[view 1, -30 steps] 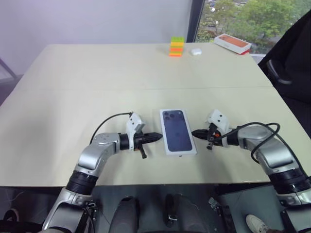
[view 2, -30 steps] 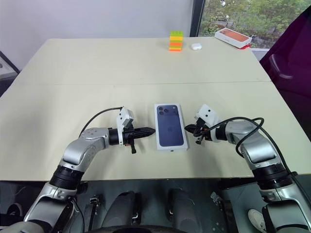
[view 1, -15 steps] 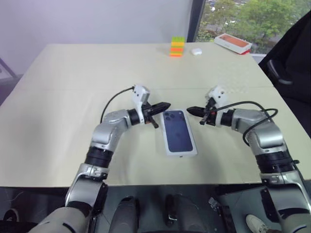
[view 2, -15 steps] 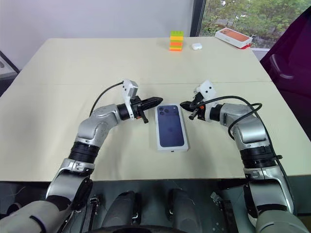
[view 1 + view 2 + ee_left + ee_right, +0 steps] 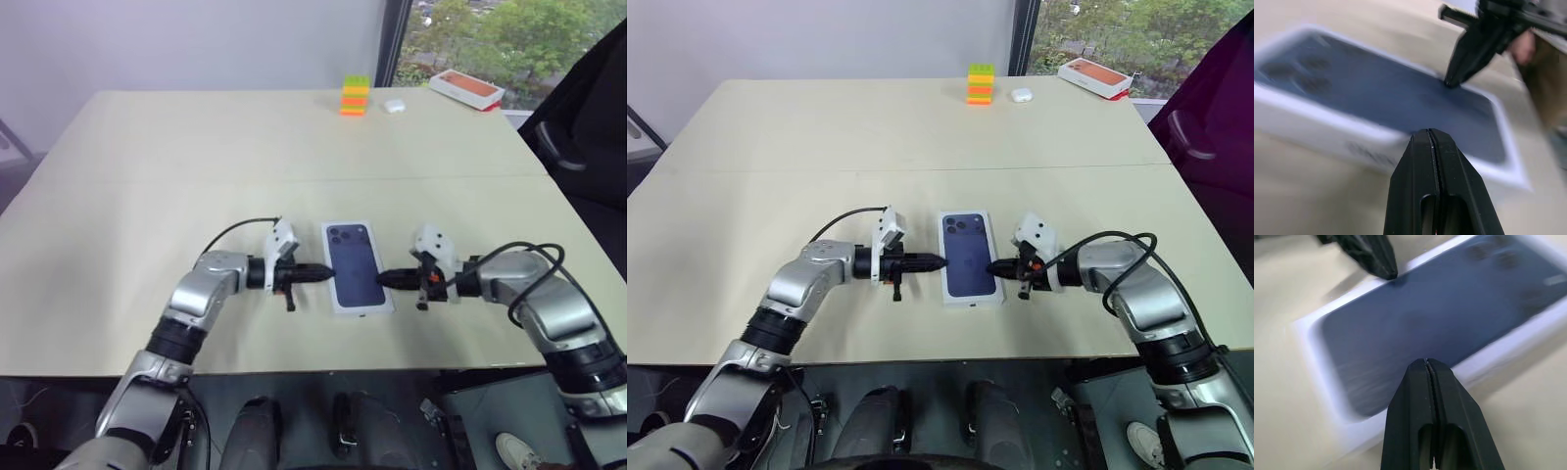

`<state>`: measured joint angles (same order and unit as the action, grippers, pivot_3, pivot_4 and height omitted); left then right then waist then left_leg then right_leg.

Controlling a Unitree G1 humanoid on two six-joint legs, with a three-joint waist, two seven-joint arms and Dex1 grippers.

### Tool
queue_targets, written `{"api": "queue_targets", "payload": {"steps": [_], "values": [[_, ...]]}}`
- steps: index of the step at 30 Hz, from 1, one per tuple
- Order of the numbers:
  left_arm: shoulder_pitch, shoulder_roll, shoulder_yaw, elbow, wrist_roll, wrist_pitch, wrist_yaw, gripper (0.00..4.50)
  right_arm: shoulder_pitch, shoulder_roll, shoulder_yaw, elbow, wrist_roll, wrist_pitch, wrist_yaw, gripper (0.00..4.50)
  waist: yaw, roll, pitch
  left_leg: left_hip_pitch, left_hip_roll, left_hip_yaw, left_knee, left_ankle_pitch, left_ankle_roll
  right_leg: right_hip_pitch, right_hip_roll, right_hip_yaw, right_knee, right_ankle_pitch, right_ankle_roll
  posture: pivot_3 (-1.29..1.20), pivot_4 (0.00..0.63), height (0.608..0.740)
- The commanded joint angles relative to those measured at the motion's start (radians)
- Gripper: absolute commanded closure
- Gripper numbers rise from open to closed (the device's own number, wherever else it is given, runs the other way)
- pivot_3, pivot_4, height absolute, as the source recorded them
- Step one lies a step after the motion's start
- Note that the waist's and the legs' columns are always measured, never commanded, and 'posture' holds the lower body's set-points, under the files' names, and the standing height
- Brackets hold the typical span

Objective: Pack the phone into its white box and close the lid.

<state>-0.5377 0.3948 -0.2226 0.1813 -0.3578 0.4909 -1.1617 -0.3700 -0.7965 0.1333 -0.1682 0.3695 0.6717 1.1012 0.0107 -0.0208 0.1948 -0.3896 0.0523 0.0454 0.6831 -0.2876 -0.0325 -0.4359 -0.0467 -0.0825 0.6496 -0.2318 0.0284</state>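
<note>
Press the lid [image 5: 970,258] home with both closed tips.
You have the left gripper [image 5: 939,261] and right gripper [image 5: 991,267], jaws together, at the box's long edges mid-table [image 5: 823,147]; push down evenly so it seats square. Bricks [image 5: 981,83], an earbud case [image 5: 1022,94] and an orange box [image 5: 1095,76] lie far off by the window.
</note>
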Motion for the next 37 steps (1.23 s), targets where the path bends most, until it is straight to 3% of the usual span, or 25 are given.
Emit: {"api": "queue_targets", "payload": {"steps": [1,7,8,10,17,18,21,37], "values": [[-0.012,0.003,0.031,-0.038,-0.003,-0.043,0.014,4.5,-0.013,0.005,-0.018,-0.007,0.025,0.003,0.009,4.46,0.001,0.0,0.0,0.0,0.0,0.0,0.0,0.0,0.0,0.0,0.0,0.0,0.0,0.0,0.0,0.0,0.15,0.74],[-0.028,0.043,0.159,-0.045,-0.045,-0.05,0.068,4.5,-0.091,0.073,-0.113,0.1,0.043,-0.065,-0.054,4.46,-0.003,0.0,0.0,-0.001,0.0,0.0,0.0,0.0,0.0,-0.001,0.0,0.0,0.0,0.001,0.0,0.0,0.15,0.74],[-0.024,0.064,0.183,-0.051,-0.065,-0.028,0.063,4.24,-0.106,0.087,-0.145,0.124,0.056,-0.088,-0.06,4.23,-0.003,0.0,0.0,-0.001,0.0,0.0,0.0,0.0,0.0,-0.001,0.0,0.0,0.0,0.001,-0.001,0.0,0.15,0.74],[-0.005,0.101,0.213,-0.059,-0.07,-0.044,0.054,3.65,-0.132,0.098,-0.175,0.165,0.057,-0.12,-0.068,3.62,-0.004,0.0,0.001,-0.001,0.001,0.0,-0.001,0.0,0.0,-0.002,0.001,0.0,0.0,0.002,-0.002,0.0,0.15,0.74],[0.067,0.2,0.297,-0.051,-0.057,-0.109,0.085,0.24,-0.176,0.076,-0.2,0.224,0.048,-0.234,-0.016,0.11,0.003,0.0,0.001,-0.002,0.001,0.001,-0.002,0.0,0.0,-0.002,0.0,0.0,0.0,0.002,-0.002,0.0,0.15,0.74],[0.091,0.231,0.328,-0.062,-0.076,-0.09,0.075,0.06,-0.178,0.061,-0.207,0.256,0.039,-0.259,0.0,0.02,0.002,0.0,0.001,-0.002,0.0,0.001,-0.002,0.0,0.0,-0.002,0.0,0.0,0.0,0.002,-0.002,0.0,0.15,0.74],[0.148,0.294,0.381,-0.079,-0.105,-0.09,0.043,0.06,-0.182,0.026,-0.213,0.325,0.014,-0.313,0.032,0.02,0.0,0.0,0.001,-0.002,0.0,0.003,-0.001,0.0,0.0,-0.003,-0.001,0.001,-0.001,0.002,-0.002,0.0,0.15,0.74],[0.21,0.364,0.446,0.029,-0.064,-0.247,0.053,0.06,-0.135,-0.036,-0.245,0.384,-0.009,-0.404,0.074,0.02,0.001,0.0,0.001,-0.002,0.001,0.003,-0.002,0.0,0.0,-0.003,-0.001,0.001,0.0,0.002,-0.002,0.0,0.15,0.74]]}}
